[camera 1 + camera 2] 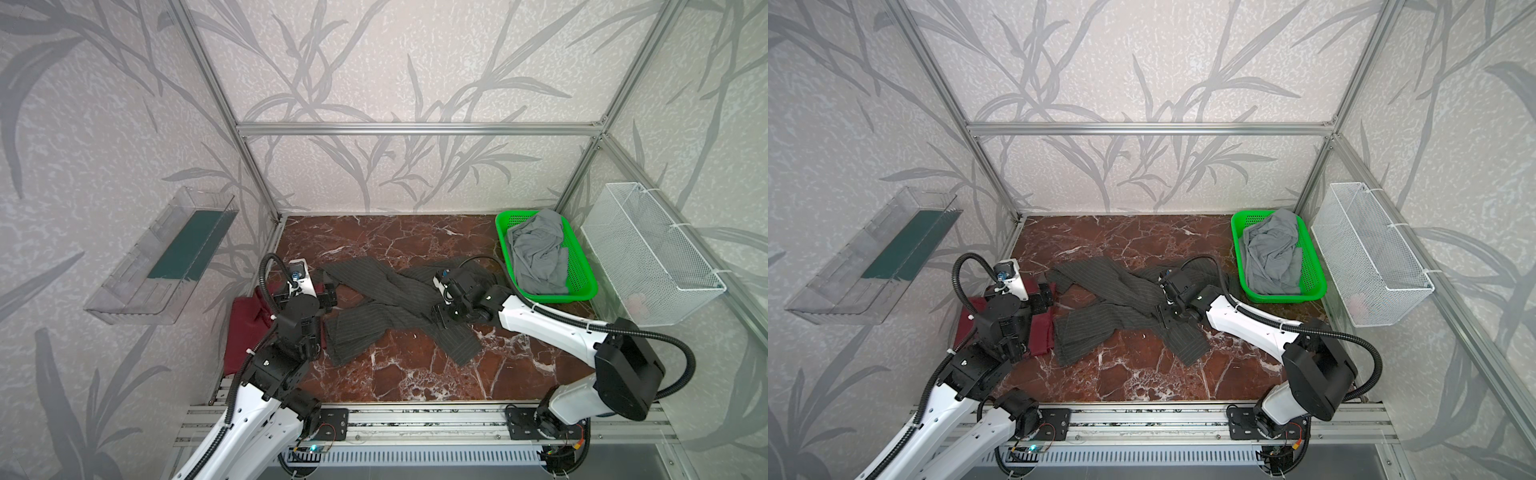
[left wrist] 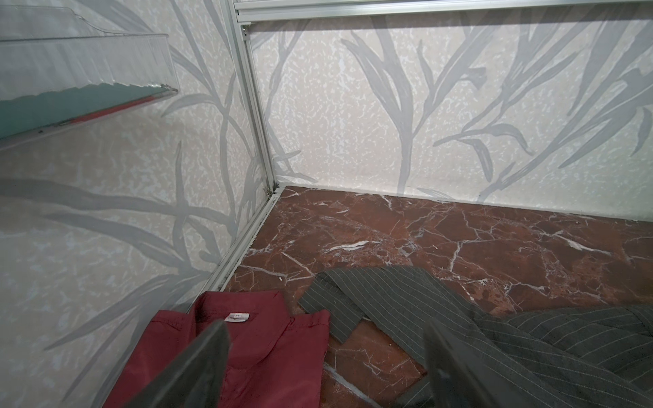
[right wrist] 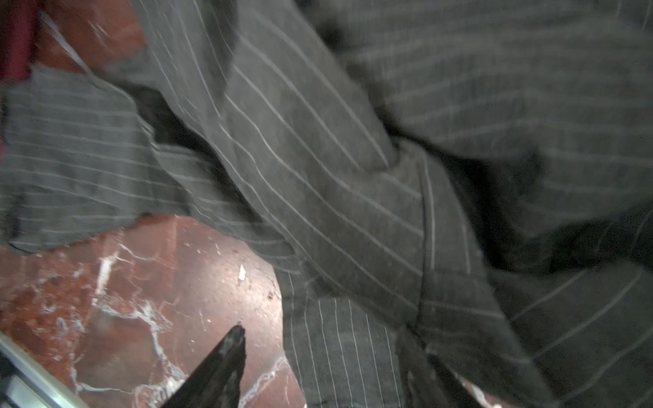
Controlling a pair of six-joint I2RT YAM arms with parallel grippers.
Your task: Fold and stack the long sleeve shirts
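**Pinstripe shirt sprawling across the middle, right jaws directly over it**

At the left edge of the counter [image 1: 415, 374] the maroon shirt [image 2: 247, 356] is lying folded, with its collar toward the back wall. The left jaws are hanging just above its collar-side corner, standing wide apart and gripping nothing. Just beside them, one sleeve end of the pinstripe shirt [image 1: 374, 316] is resting on the marble; whether it is touching the maroon cloth is not clear.

From there the pinstripe shirt is sprawling unfolded across the middle. Its long axis is running left to right, with sleeves and tails splaying toward the front and back.

The right jaws are sitting low over its right half. In the right wrist view they are standing apart, with one fingertip [image 3: 229, 353] over bare marble and a hem lying loose between them, so they are holding nothing.

The right arm [image 1: 540, 320] is looking nearer to the bulk of the shirt, and the left jaws nearer to the sleeve end. Flattening it is probably calling for a pull along that left-to-right axis.

Farther right, a green basket [image 1: 582, 296] is holding a grey cloth [image 1: 538, 253].
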